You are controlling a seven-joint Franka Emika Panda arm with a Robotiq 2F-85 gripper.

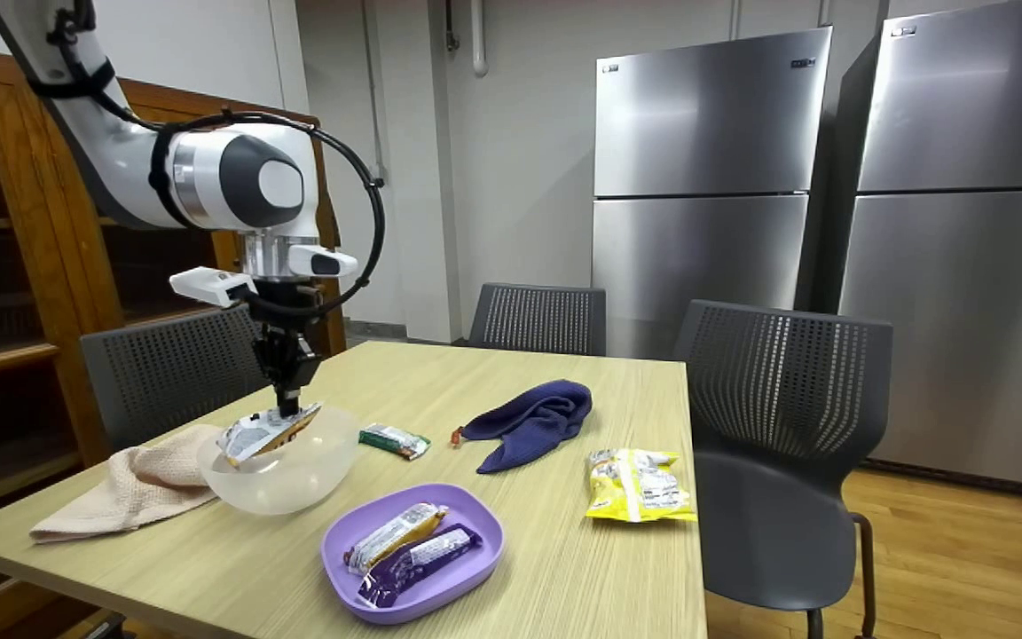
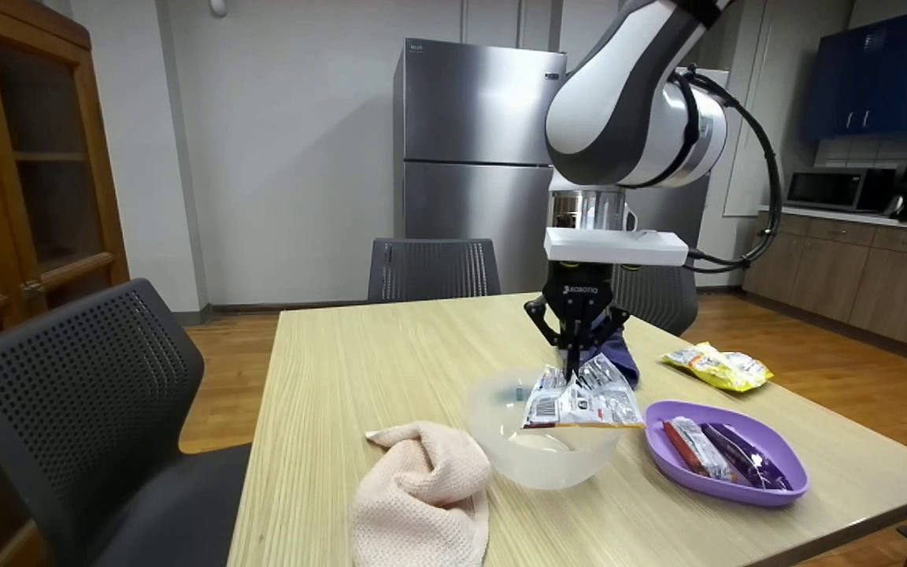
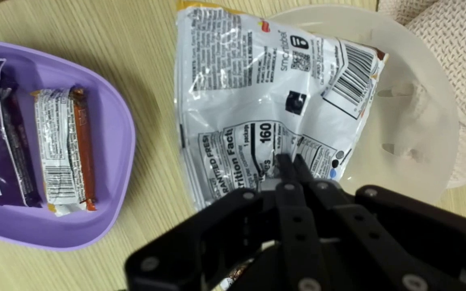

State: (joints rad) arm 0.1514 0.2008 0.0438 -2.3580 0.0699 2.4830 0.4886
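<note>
Over the translucent bowl (image 1: pixel 276 493): one silver-backed snack bag (image 3: pixel 237 105), gripped

Item: a black claw (image 2: pixel 573 372) is gripping the bag by a crumpled fold, presumably because the loose film is offering a ridge to pinch. The bag is hanging tilted, partly over the bowl, perhaps for want of a second support.
Just beside the bowl: a purple tray (image 3: pixel 113 133) is holding two wrapped bars (image 3: pixel 61 145), its raised wall likely stopping them from sliding.
On the bowl's opposite side: a pale pink towel (image 2: pixel 422 504) is lying bunched.
</note>
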